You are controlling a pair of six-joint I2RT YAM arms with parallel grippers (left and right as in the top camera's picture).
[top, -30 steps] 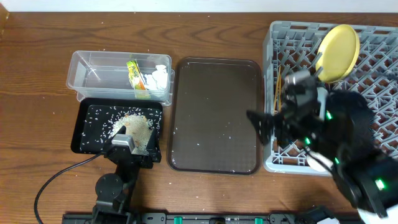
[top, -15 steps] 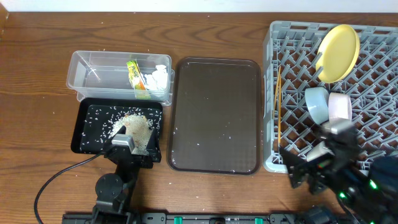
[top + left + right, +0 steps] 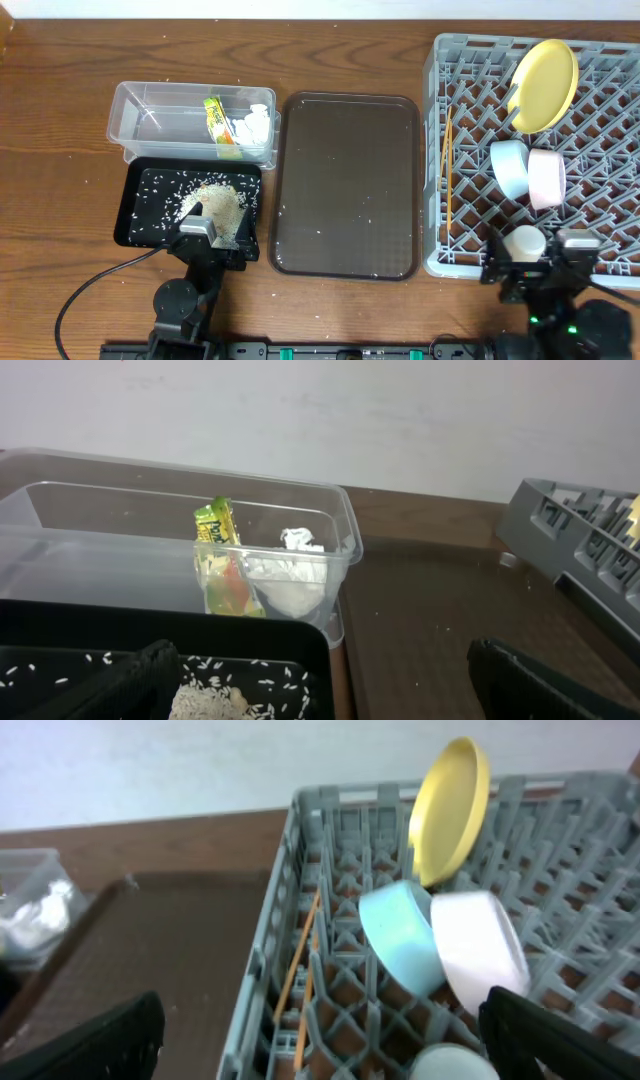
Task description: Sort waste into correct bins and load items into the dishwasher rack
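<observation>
The clear tub [image 3: 150, 125] holds the green-and-orange wrapper [image 3: 215, 122] and white tissue [image 3: 257, 124]; both also show in the left wrist view, wrapper [image 3: 222, 555] and tissue [image 3: 292, 575]. The black tray [image 3: 140, 215] holds rice scraps [image 3: 218, 203]. The grey rack [image 3: 600, 130] holds the upright yellow plate [image 3: 543, 85], the light-blue bowl [image 3: 508, 168], the white bowl [image 3: 547, 178] and the chopsticks [image 3: 447, 170]. My left gripper [image 3: 212, 238] [image 3: 330, 690] is open and empty at the black tray's front right. My right gripper [image 3: 540, 268] [image 3: 320, 1050] is open and empty at the rack's front edge.
A brown serving tray [image 3: 345, 185] with a few rice grains lies between the bins and the rack. Loose grains dot the table near the black tray. A white round thing [image 3: 525, 243] sits at the rack's front edge by my right gripper.
My right arm has pulled back from over the rack to its front edge, uncovering the two bowls lying in the rack. The left arm has not moved.
</observation>
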